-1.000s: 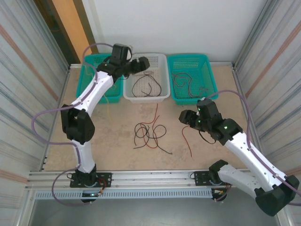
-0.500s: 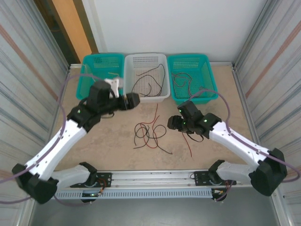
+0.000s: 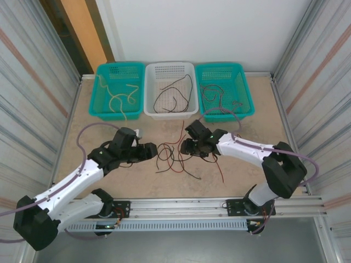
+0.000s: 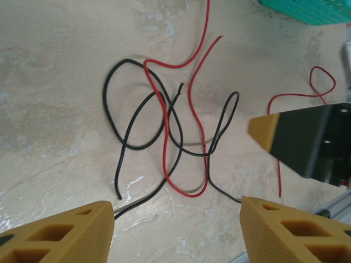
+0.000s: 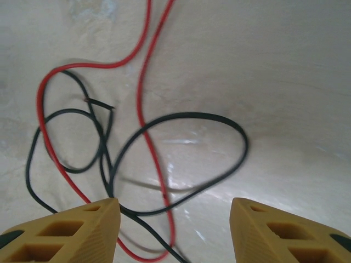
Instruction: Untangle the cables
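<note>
A tangle of red and black cables (image 3: 173, 156) lies on the table in front of the white basket. My left gripper (image 3: 155, 149) hangs low at the tangle's left edge, open and holding nothing. In the left wrist view the tangle (image 4: 167, 137) lies just beyond the gripper (image 4: 175, 230). My right gripper (image 3: 186, 147) is at the tangle's right edge, also open. In the right wrist view a black loop (image 5: 181, 164) and a red strand run on the table between its fingers (image 5: 66, 233). One red cable (image 3: 219, 167) lies apart to the right.
Three baskets stand along the back. The left teal one (image 3: 104, 74) holds pale yellow cables (image 3: 118, 98), the white one (image 3: 171, 70) black cables, the right teal one (image 3: 241, 74) red and dark cables. A metal rail (image 3: 175, 205) runs along the near edge.
Both arms have swung in to the tangle, the left one down from the back baskets and the right one from the right side. Both pairs of jaws have narrowed somewhat.
</note>
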`<state>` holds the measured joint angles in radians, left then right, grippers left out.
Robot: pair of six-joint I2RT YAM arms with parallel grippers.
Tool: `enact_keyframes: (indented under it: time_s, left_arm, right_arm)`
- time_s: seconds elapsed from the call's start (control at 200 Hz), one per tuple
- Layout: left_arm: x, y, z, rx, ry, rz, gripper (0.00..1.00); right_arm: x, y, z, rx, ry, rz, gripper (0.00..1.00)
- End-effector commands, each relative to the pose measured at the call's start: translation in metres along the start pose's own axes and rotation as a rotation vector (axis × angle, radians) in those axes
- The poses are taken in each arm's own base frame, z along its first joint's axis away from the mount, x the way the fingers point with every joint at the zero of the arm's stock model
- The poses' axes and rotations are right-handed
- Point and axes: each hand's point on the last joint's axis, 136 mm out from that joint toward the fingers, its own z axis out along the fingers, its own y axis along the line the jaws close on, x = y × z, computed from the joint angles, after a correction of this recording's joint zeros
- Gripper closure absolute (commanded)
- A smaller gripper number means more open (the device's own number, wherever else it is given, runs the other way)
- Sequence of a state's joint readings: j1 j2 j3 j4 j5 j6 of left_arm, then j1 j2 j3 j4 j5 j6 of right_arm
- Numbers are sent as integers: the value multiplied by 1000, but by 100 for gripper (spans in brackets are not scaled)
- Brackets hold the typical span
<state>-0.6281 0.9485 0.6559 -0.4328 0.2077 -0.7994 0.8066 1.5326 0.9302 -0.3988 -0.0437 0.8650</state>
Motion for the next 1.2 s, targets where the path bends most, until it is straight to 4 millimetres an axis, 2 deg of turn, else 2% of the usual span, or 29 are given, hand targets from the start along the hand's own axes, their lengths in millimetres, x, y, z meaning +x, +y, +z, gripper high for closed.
enact_keyframes:
  time_s: [0.0,0.17,0.316,0.496,0.656,0.882,0.952,1.042,1.193]
  left_arm:
    - [-8,-9,1,19,-33,-12,38]
    - [-7,-12,-2,23,-42,-5,38]
    - [-7,-10,-6,19,-43,0,38]
    - [-7,-10,-8,8,-45,15,38]
    - [-11,-13,-10,12,-56,19,38]
    - [-10,-10,-9,-2,-52,19,38]
    - [-7,-7,-7,-6,-39,14,38]
    - [-2,-3,-6,-11,-29,11,38]
    - [-2,-1,-11,-17,-42,12,37]
  right_arm:
    - [-13,36,6,-86,-23,7,48]
    - [-13,38,27,-52,21,28,60]
    - [-10,40,32,-59,30,34,71]
    - [-7,38,32,-56,38,31,71]
    - [0,33,32,-26,48,33,62]
    - [11,28,37,24,53,31,62]
    - [15,29,41,27,64,24,69]
    - [15,30,42,31,64,13,86]
    - [11,30,40,36,54,4,89]
